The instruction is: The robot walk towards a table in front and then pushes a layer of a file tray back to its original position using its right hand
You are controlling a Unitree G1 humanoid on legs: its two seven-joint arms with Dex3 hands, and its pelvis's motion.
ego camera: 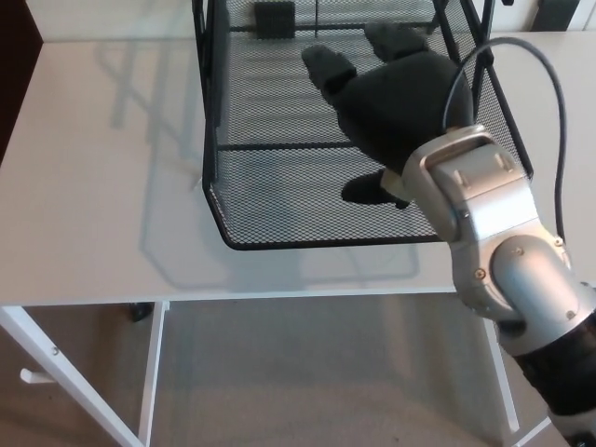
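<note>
I see my right hand [386,98] reaching in from the right over the black mesh file tray [279,196], fingers [328,65] spread apart, holding nothing. The tray sits on the white table [93,186], an upper layer [270,233] pulled out toward the near edge. The palm is in the air above the mesh.

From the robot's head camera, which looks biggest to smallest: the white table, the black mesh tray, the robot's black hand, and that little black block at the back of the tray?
As they look in the head view:
1. White table
2. Black mesh tray
3. Right hand, though it is nearer the camera than the tray, which inflates it
4. Small black block, partly cut off by the frame's top edge
</note>
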